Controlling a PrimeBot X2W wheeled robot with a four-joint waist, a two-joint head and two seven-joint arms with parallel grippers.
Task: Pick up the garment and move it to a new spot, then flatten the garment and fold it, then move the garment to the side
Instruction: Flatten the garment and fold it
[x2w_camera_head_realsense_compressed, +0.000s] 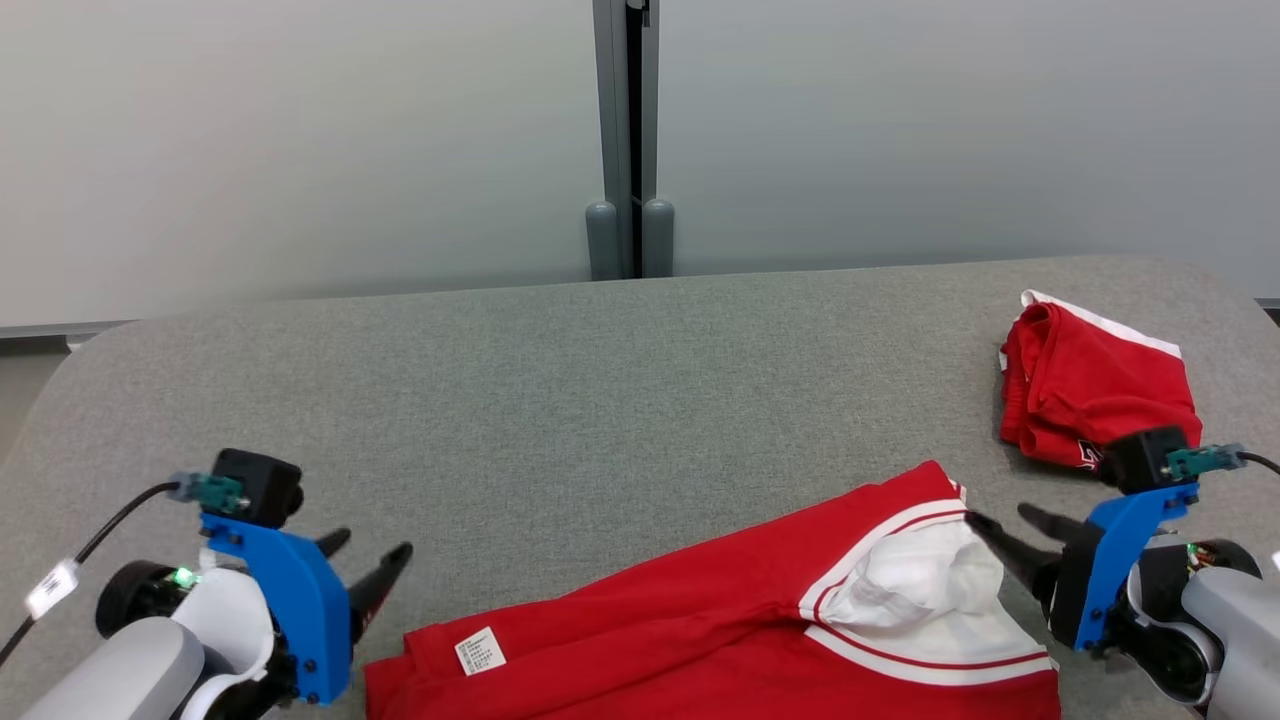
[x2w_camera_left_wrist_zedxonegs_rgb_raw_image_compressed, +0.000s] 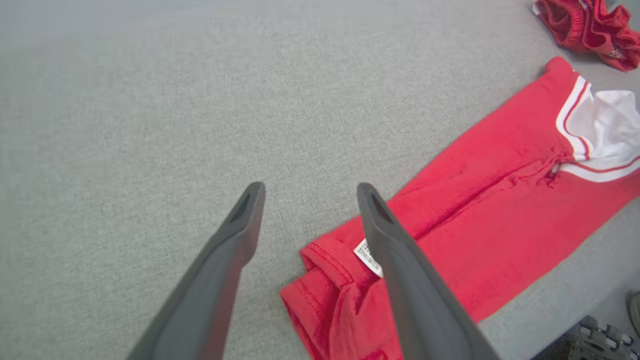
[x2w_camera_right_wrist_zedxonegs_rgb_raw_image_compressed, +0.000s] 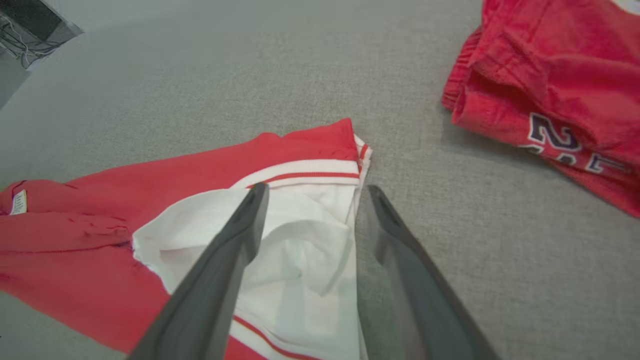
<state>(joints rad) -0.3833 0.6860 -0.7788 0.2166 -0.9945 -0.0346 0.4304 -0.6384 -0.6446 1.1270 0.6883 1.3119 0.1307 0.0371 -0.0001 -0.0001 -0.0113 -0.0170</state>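
Fold step: garment (x2w_camera_head_realsense_compressed: 700, 620) is laid out; left gripper (x2w_camera_head_realsense_compressed: 372, 545) and right gripper (x2w_camera_head_realsense_compressed: 998, 515) are spread open, nothing held; ends must be grasped.

Red, white-trimmed garment (x2w_camera_head_realsense_compressed: 650, 620); grey table (x2w_camera_head_realsense_compressed: 500, 380)

The grey fabric-covered worktop (x2w_camera_head_realsense_compressed: 560, 400) carried a red garment (x2w_camera_head_realsense_compressed: 700, 620) with white trim, spread along its near edge; a bunched red garment (x2w_camera_head_realsense_compressed: 1090, 390) lay at its right.

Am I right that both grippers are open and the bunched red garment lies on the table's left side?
Not quite: the head view shows the bunched red garment on the table's right side; the left gripper and right gripper are indeed open.
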